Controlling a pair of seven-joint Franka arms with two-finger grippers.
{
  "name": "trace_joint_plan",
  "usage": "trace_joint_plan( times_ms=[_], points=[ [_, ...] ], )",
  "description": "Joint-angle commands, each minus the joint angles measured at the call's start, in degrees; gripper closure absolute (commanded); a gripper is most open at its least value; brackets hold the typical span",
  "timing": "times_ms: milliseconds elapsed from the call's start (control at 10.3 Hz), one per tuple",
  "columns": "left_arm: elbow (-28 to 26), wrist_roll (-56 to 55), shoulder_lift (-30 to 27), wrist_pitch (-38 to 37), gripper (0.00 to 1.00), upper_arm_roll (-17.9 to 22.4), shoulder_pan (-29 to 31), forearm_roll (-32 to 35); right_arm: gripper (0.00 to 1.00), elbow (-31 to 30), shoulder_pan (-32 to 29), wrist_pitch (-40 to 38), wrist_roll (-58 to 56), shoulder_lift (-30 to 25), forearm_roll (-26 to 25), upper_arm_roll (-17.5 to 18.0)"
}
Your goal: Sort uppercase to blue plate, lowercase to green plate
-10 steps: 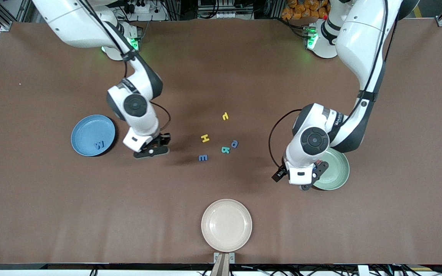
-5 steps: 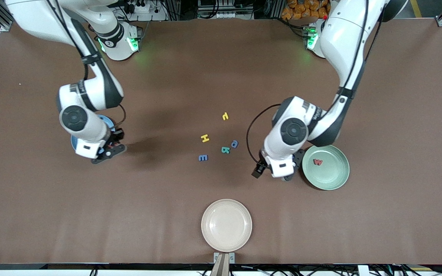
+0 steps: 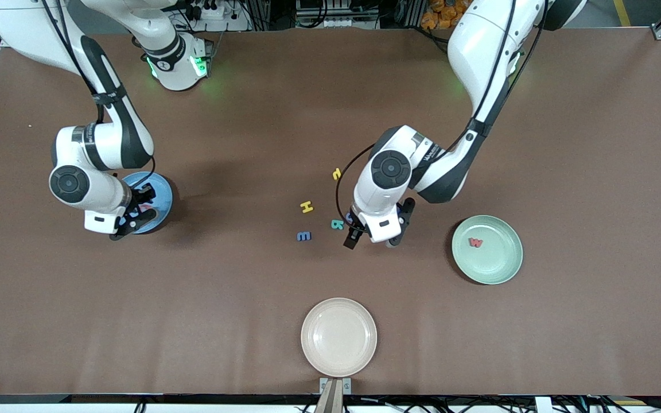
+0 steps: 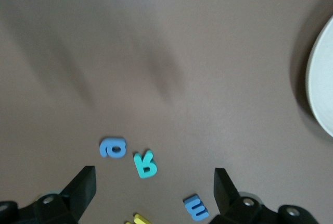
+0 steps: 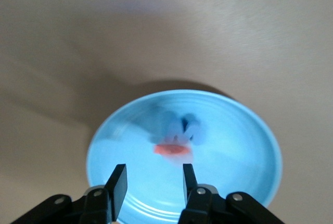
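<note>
My right gripper [image 3: 134,223] [image 5: 152,174] hangs open over the blue plate [image 3: 161,192] [image 5: 234,146]. In that plate lie a blue M-shaped uppercase letter [image 5: 182,126] and a blurred red piece [image 5: 173,150], clear of the fingers. My left gripper [image 3: 377,229] [image 4: 154,174] is open over the loose letters: a teal letter [image 3: 337,224] [image 4: 145,164], a rounded blue lowercase letter [image 4: 112,147], a blue m-like letter [image 3: 303,236] [image 4: 196,207], a yellow H [image 3: 306,207] and a small yellow hooked letter [image 3: 337,173]. The green plate [image 3: 500,267] holds a red w [image 3: 475,242].
A cream plate [image 3: 338,336] [image 4: 321,94] stands near the table's front edge, nearer to the front camera than the letters. The blue plate sits toward the right arm's end and the green plate toward the left arm's end.
My right gripper travelled from beside the blue plate to over it and opened; the red piece now lies in it. My left gripper moved from over the green plate to over the loose letters.
</note>
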Motion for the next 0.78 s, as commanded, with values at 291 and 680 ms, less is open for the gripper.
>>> trace_joint_plan(
  times_ms=[291, 680],
  points=[
    [1.17, -14.17, 5.98, 15.47, 0.0, 0.76, -3.83, -2.06, 0.06, -0.74, -0.02, 0.87, 0.67, 0.43, 5.85, 0.24],
    [1.95, -26.2, 6.87, 22.7, 0.0, 0.76, -4.01, -2.06, 0.06, -0.13, 2.09, 1.04, 10.75, 0.35, 6.12, 1.55]
  ],
)
